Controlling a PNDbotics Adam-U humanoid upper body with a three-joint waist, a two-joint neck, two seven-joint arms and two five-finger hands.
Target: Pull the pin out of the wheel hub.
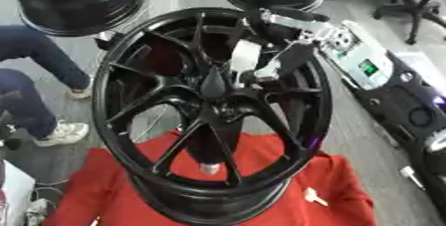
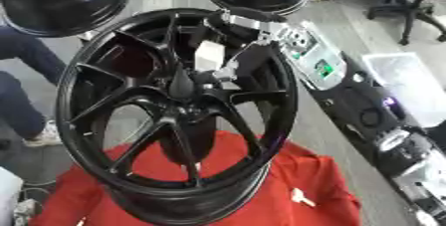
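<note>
Wheel hub (image 1: pixel 213 113) fills the middle of the scene: a glossy black spoked rim standing tilted on a red cloth (image 1: pixel 340 185) that covers the bench nearest us. Just right of the rim's base, a small pale object (image 1: pixel 313 197) lies on the cloth; I cannot make out what it is.

Going further in, the centre of the hub is where the spokes meet, and a dark tapered piece (image 1: pixel 212 81) stands out of it there. That looks like the pin, though I would not swear to it.

Beyond and to the right, the robot's right arm reaches in from the lower right, and its right hand (image 1: pixel 253 60) sits just above the hub centre, against the upper spokes. Its pale fingers (image 2: pixel 210 56) point sideways toward the tapered piece and seem curled close by it, but whether they actually pinch it I cannot tell. The left hand shows in neither view.

My reading is that the reach-and-grasp step is in hand, with the pin not yet drawn. The next move calls for closing on the pin squarely, then pulling straight along its axis, away from the hub face, without knocking the spokes.

Farther back, two more black rims (image 1: pixel 78 1) stand raised above the floor.
</note>
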